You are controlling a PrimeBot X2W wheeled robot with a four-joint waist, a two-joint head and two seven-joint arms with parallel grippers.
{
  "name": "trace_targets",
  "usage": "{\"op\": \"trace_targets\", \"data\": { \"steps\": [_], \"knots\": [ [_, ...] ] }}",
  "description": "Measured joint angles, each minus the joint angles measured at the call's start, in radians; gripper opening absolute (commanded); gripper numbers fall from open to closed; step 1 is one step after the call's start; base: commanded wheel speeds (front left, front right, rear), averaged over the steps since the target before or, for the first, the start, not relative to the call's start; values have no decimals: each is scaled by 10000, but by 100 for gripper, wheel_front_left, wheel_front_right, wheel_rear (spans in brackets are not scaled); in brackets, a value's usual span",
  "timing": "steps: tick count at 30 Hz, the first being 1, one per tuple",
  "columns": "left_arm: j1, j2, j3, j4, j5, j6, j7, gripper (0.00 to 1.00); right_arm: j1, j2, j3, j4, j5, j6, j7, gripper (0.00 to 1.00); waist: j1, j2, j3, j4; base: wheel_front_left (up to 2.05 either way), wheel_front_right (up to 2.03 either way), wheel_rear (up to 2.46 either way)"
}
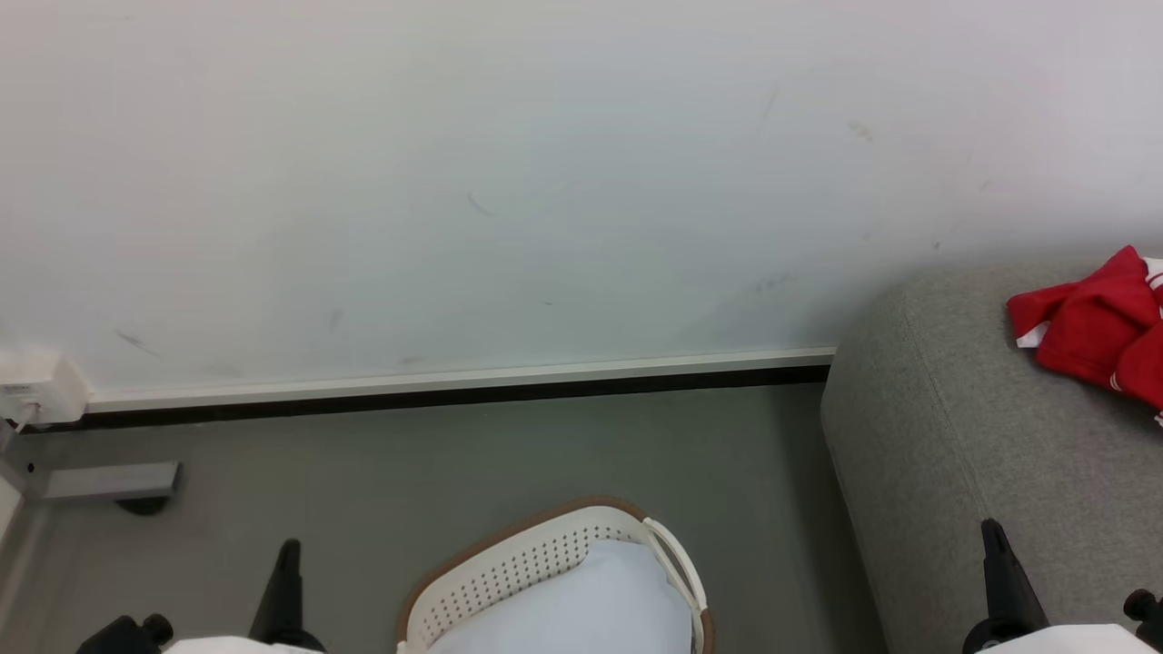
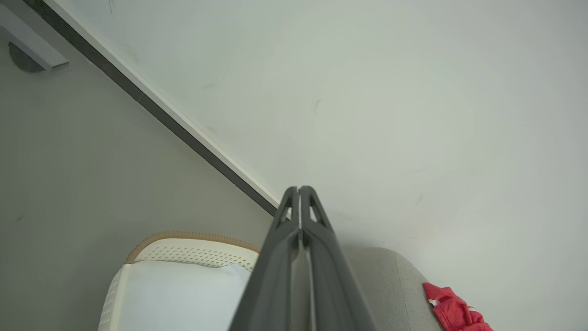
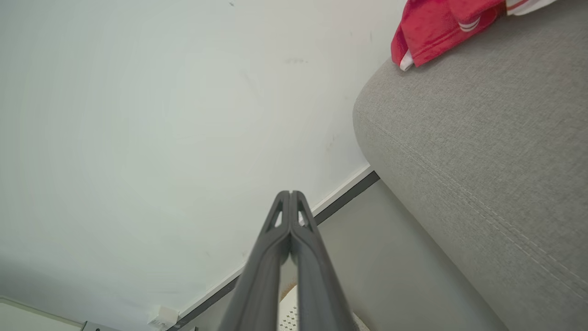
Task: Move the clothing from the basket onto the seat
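1. The left gripper (image 2: pixel 299 189) and right gripper (image 3: pixel 291 193) are both clenched on nothing, fingers pressed together.
2. The red sportswear clothing (image 1: pixel 1090 327) lies on the grey sofa (image 1: pixel 945 436), far right.
3. The white laundry basket (image 1: pixel 536 554) stands near centre; the part of its inside in sight is pale.
4. Best done, I judge, by looking into its hidden near part first, then parting the fingers for any garment left.

I see a plain white wall (image 1: pixel 545 163), evenly lit and faintly scuffed, meeting a grey floor (image 1: pixel 472 463) along a pale skirting strip (image 1: pixel 454 374) with a dark line under it. At the far left, a small white box (image 1: pixel 36 386) sits low on the wall, and a flat grey bar (image 1: pixel 114 480) lies just below it.
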Motion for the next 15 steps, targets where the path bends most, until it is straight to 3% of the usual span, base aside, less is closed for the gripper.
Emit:
{"op": "trace_targets", "data": {
  "steps": [15],
  "knots": [
    [-152,-82,224,-155,-1599,-86,472,0,-102,-46,-215,-151,1772,0,395,0,0,0,20,66,0,0,0]
  ]
}}
